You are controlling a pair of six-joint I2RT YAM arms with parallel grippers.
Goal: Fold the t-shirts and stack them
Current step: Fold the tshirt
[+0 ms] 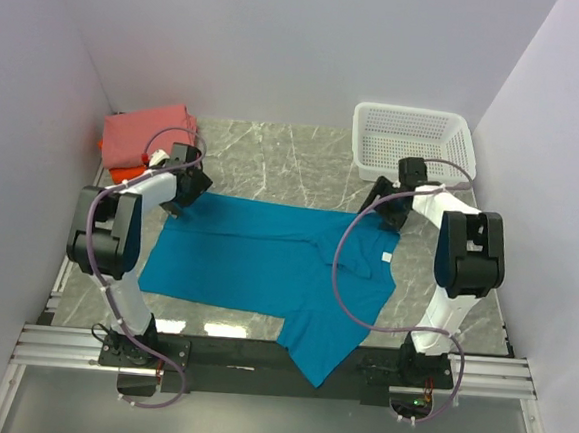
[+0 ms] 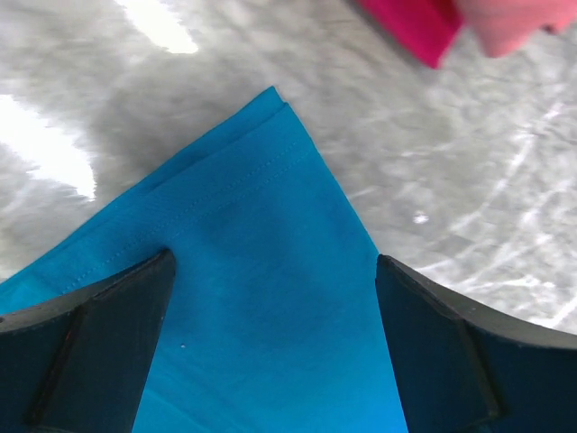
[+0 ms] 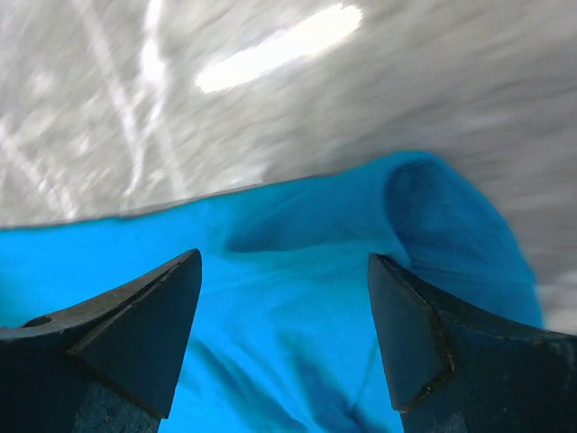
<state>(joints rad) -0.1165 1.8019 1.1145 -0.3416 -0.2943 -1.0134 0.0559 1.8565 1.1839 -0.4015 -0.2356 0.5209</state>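
Left pincer (image 2: 275,271) gaping wide over the teal shirt (image 1: 266,255), at its far-left corner; right pincer (image 3: 284,271) wide too, over its far-right edge.

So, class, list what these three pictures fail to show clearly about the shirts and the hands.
- Top view: how many shirts make up the folded pink, red and orange cotton pile; layers overlap and the left arm covers its near corner.
- Left wrist view: that pile is cut off by the top edge.
- Top view: far corners of the teal-blue cotton t-shirt, hidden under the left hand and right hand.
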